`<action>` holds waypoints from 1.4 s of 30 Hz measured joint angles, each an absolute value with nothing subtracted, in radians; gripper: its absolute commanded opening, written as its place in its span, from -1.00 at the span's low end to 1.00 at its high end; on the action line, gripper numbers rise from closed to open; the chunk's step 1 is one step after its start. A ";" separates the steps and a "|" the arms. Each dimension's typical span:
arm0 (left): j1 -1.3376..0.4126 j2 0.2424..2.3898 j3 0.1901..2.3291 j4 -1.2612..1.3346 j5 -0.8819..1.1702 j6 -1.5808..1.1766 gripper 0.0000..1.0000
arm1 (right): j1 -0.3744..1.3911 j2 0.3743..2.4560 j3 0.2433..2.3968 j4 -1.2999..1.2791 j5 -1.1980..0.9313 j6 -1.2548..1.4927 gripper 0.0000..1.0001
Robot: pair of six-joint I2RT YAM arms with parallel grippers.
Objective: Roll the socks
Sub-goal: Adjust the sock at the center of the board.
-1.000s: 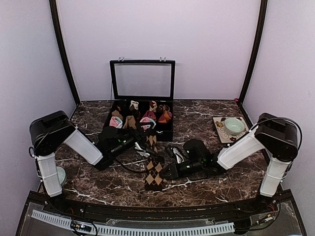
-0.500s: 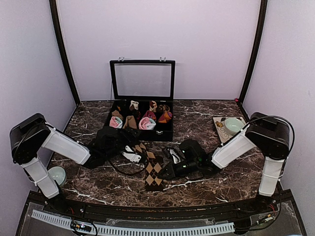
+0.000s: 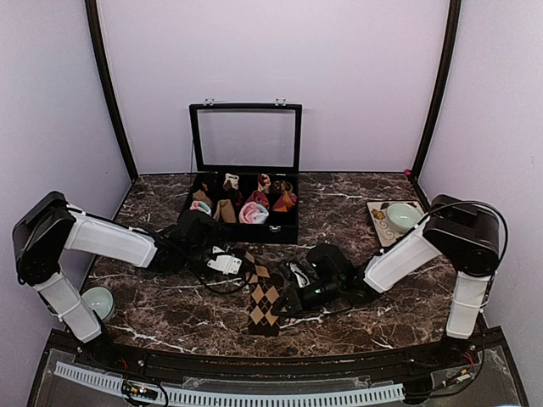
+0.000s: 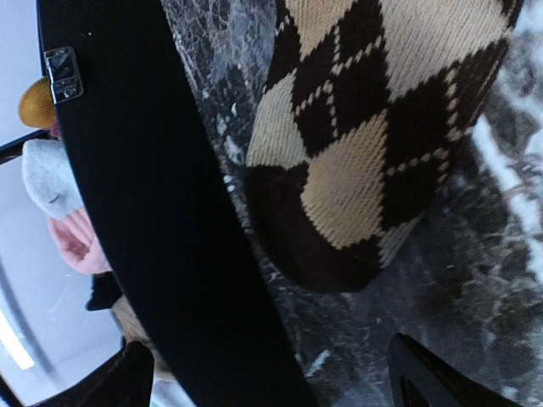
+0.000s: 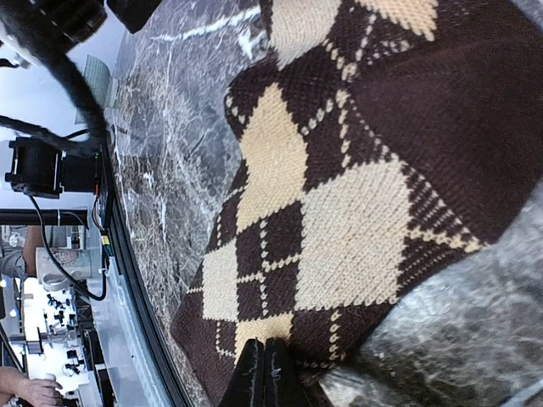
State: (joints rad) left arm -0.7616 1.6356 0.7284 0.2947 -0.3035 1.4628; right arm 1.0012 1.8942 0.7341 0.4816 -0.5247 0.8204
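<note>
Top external view: a knitted sock with a brown-and-beige diamond pattern [image 3: 264,298] lies flat on the dark, white-veined marble tabletop [image 3: 373,318], near its front edge and between the two arms. Its ribbed weave and stitched lines across the diamonds show clearly in both wrist views. Behind it stands a black rectangular box [image 3: 282,231] with an upright glass-paned lid [image 3: 245,138] and soft fabric rolls in its compartments. To the right, a small pale green bowl [image 3: 401,216] sits on a square patterned plate [image 3: 377,222].

The left end effector [image 3: 227,264] hovers just left of the sock's far end with its fingers spread wide; its wrist view shows the dark rounded toe beside the smooth black wall of the box. The right end effector [image 3: 287,308] has its fingers pressed together, the tips meeting at the sock's edge on the near right.

Compared with a second ago, the left arm has drawn back to the left, its end effector has let go and come off the sock, and the right one has closed. The sock's far end now sits slightly further left.

Whether any fabric is pinched between the right fingertips cannot be made out. The left fingers are cut off at the bottom of their wrist view, and the box's contents are too small to tell apart.
</note>
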 measured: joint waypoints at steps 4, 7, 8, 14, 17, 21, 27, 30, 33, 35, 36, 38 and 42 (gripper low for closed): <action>-0.744 1.604 0.879 -0.014 -0.204 1.265 0.96 | 1.008 1.890 0.731 0.474 -0.529 0.813 -0.98; -0.724 1.579 1.027 -0.205 -0.083 1.103 0.82 | 1.008 1.882 0.726 0.463 -0.535 0.808 -0.98; -0.719 1.578 1.089 -0.276 -0.036 1.041 0.73 | 1.008 1.878 0.724 0.455 -0.540 0.805 -0.98; -0.709 1.720 1.354 -0.517 0.137 0.772 0.38 | 1.013 1.845 0.715 0.406 -0.558 0.797 -0.98; -0.709 1.855 1.438 -0.583 0.184 0.672 0.31 | 1.014 1.805 0.706 0.383 -0.559 0.793 -0.99; -0.710 2.008 1.482 -0.661 0.241 0.567 0.23 | 1.014 1.772 0.687 0.389 -0.561 0.791 -1.00; -0.695 2.032 1.482 -0.691 0.260 0.448 0.20 | 1.014 1.765 0.640 0.395 -0.561 0.791 -1.00; -0.669 2.032 1.486 -0.691 0.290 0.410 0.20 | 1.014 1.756 0.639 0.396 -0.561 0.789 -1.00; -0.639 2.032 1.515 -0.709 0.351 0.385 0.15 | 1.014 1.748 0.639 0.396 -0.562 0.782 -1.00; -0.622 2.030 1.539 -0.708 0.375 0.369 0.05 | 1.014 1.747 0.642 0.393 -0.564 0.775 -1.00; -0.617 2.028 1.543 -0.703 0.377 0.361 0.01 | 1.014 1.747 0.647 0.388 -0.565 0.770 -1.00; -0.616 2.025 1.542 -0.696 0.368 0.349 -0.05 | 1.014 1.747 0.667 0.372 -0.566 0.760 -1.00; -0.617 2.025 1.522 -0.664 0.325 0.330 -0.15 | 1.014 1.748 0.708 0.366 -0.575 0.748 -1.00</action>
State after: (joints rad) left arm -0.6174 2.0251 1.5215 -0.6640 0.3248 0.3302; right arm 1.0138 1.7477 0.7078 0.3664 -0.5751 0.7479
